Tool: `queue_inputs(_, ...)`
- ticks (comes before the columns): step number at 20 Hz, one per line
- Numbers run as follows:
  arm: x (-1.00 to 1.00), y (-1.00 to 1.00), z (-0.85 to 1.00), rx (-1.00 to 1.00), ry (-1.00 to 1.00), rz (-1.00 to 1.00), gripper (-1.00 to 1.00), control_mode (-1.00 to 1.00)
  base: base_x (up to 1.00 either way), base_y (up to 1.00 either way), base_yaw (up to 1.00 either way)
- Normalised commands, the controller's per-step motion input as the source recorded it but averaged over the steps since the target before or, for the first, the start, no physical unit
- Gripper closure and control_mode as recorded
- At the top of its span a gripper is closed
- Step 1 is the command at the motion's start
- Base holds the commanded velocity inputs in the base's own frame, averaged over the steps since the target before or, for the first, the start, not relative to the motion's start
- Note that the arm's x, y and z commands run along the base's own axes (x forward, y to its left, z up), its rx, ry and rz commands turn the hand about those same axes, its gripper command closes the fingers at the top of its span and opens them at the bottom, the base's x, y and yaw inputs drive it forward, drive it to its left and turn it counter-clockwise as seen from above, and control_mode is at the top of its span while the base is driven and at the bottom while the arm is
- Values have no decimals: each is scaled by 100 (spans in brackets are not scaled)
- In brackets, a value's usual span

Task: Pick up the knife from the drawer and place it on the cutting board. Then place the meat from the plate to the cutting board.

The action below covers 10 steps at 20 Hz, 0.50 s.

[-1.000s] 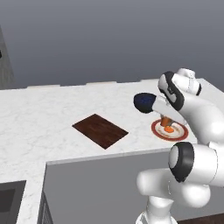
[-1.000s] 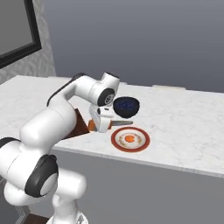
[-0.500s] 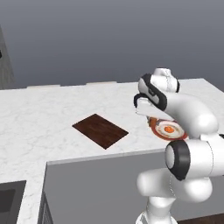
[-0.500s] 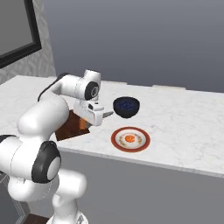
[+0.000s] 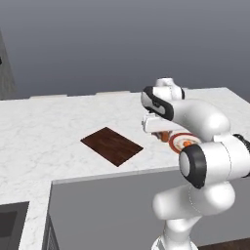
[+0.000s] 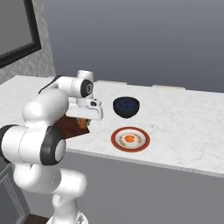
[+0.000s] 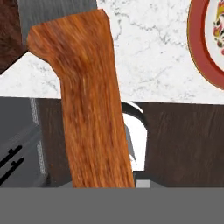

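The white marble tabletop (image 5: 58,127) carries everything here, and the cutting board (image 5: 111,145) lies flat on it as a dark slanted rectangle, its long axis running from far-left to near-right in the left base view. To its right, well apart, sits the plate (image 6: 130,139) with the meat (image 6: 129,138) at its centre, and a dark bowl (image 6: 126,106) stands just behind the plate. The gripper (image 6: 84,124) hangs between board and plate, close over the board's right-hand end, with the jaws closed on the knife (image 7: 85,96). In the hand view the orange-brown handle rises from between the jaws up the picture, and the grey blade (image 7: 57,13) runs on past it toward the top edge, so the knife's long axis lies across the line of sight of the hand. The board's dark corner shows at the upper left of that view and the plate's red rim at the upper right. As I judge it, the coming move turns on this: the board lies to the left of the jaws and below them, so the knife needs carrying a little further over the board before it is lowered flat
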Motion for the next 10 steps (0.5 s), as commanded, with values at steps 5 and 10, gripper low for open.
queue_inputs(5,0,40,-12,15,0,69,100,-100,0,0,0)
queue_inputs(10,7,39,-3,17,-16,54,100,-100,0,0,0)
